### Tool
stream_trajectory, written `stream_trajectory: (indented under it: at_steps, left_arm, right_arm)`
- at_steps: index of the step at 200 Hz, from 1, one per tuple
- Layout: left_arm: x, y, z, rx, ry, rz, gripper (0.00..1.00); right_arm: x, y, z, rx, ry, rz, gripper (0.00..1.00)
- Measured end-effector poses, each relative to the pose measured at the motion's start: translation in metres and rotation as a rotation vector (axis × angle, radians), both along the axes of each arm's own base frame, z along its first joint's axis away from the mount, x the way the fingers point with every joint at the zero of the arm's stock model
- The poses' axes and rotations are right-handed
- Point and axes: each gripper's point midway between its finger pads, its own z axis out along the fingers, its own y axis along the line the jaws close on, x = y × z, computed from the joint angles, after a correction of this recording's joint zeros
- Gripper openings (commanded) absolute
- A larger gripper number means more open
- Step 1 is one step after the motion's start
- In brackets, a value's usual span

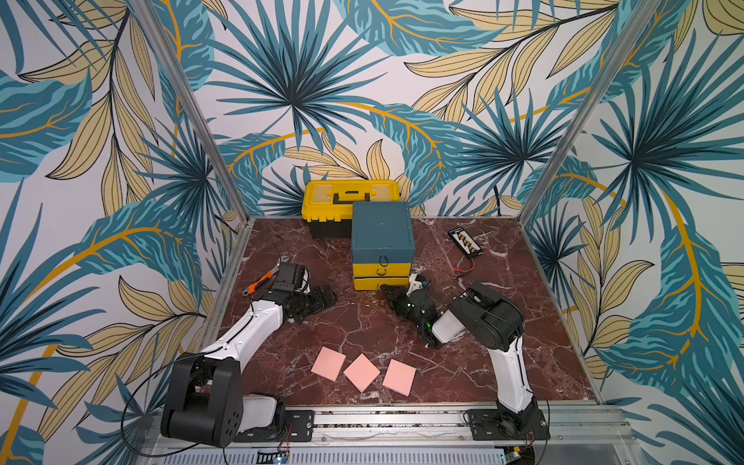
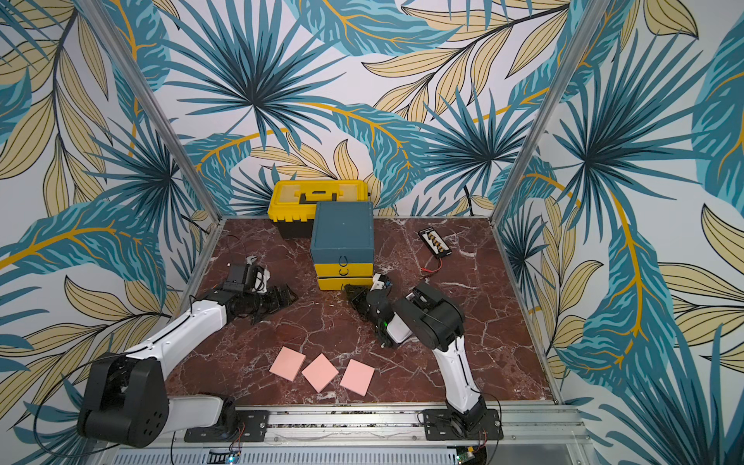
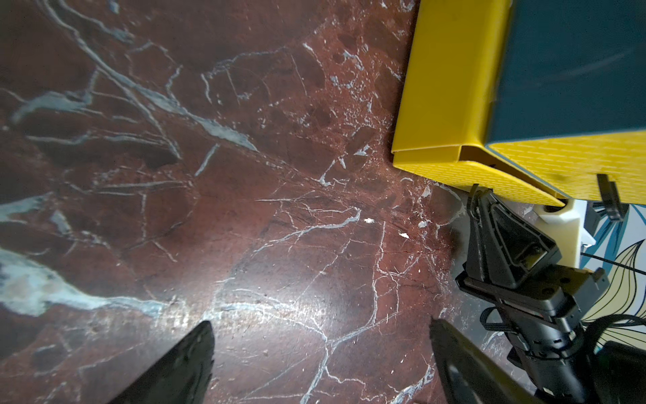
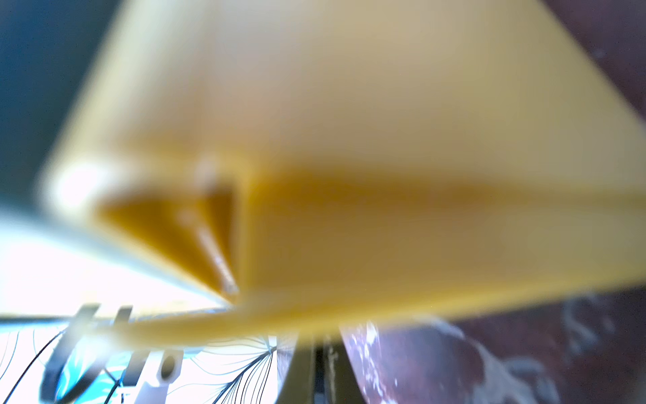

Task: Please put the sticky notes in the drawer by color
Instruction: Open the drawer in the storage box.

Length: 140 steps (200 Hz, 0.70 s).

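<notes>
Jaws: left jaws released, fingers [image 3: 188, 363] spread wide above bare red marble desk [image 1: 463, 370], left of cabinet. Orange-handled wrench [image 1: 261, 280] lies on the far-left side of the left arm [image 1: 245, 330]. Three salmon pink square sticky note pads [image 1: 361, 372] in row on near desk, middle one turned cornerwise, well apart from drawers. Teal box cabinet with three stacked drawers [image 1: 382, 233] centre-far, yellow toolbox [image 1: 350, 195] beyond it. Right jaws clenched at front of lowest yellow drawer [image 1: 370, 283], which sticks out slightly; whether loop pull is pinched, cannot tell.
</notes>
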Motion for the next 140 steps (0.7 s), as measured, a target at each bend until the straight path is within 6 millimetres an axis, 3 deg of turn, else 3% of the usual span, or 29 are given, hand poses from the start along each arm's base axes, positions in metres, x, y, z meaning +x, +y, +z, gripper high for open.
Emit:
stream_trajectory:
  at_steps: [54, 140]
  left_arm:
    - [-0.002, 0.0, 0.014, -0.006, -0.04, 0.001, 0.98]
    - [-0.01, 0.004, 0.011, 0.007, -0.019, 0.011, 0.98]
  right_arm:
    - [-0.02, 0.002, 0.001, -0.008, 0.009, 0.026, 0.01]
    - [-0.064, 0.004, 0.002, -0.014, 0.011, 0.049, 0.01]
